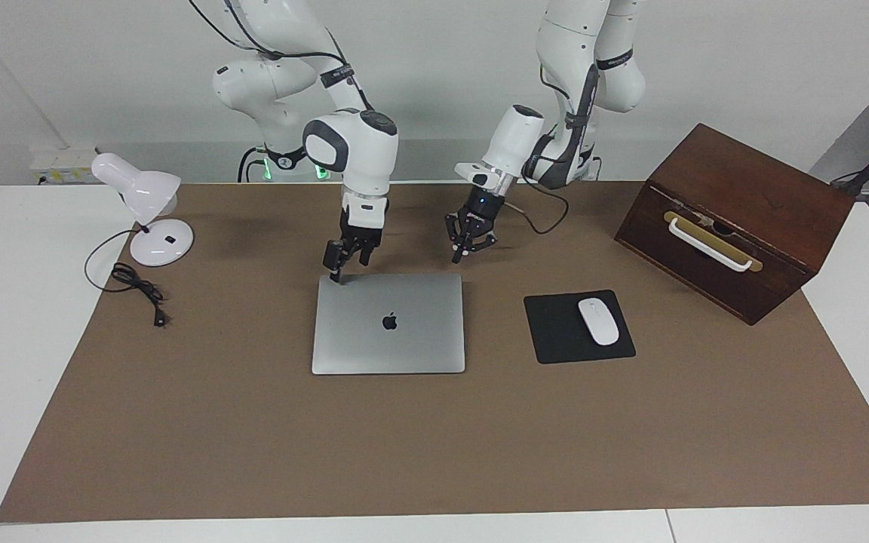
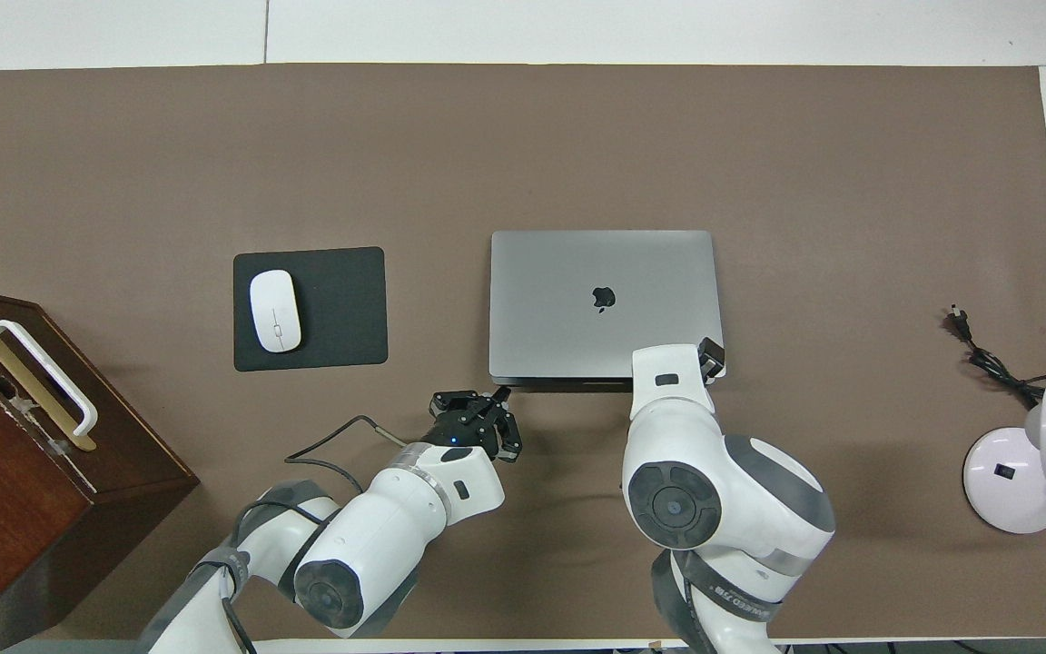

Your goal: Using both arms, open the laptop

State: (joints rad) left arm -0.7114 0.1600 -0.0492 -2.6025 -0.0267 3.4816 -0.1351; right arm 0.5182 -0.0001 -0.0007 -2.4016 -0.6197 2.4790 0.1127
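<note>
One laptop [image 1: 388, 323] lies mid-mat, lid raised a little, so opening has already begun. My right gripper [image 1: 336, 276], its fingers open, touches the laptop corner nearest my bases; my left gripper [image 1: 458, 256], pressed together and empty, hangs just beside the neighbouring corner. Count: one mouse [image 1: 598, 321], one pad [image 1: 578, 326], one lamp [image 1: 145, 207], one box [image 1: 736, 220].

Open brown surface [image 1: 419, 452] is left beside the slightly open laptop [image 1: 389, 323] on the edge farther from the robots. Toward the left arm's end, passage is narrowed by the mouse pad [image 1: 555, 335] with its mouse [image 1: 598, 321], and by the wooden box [image 1: 736, 219]. Toward the right arm's end, the lamp [image 1: 144, 215] and cord [image 1: 136, 290] are well apart.
</note>
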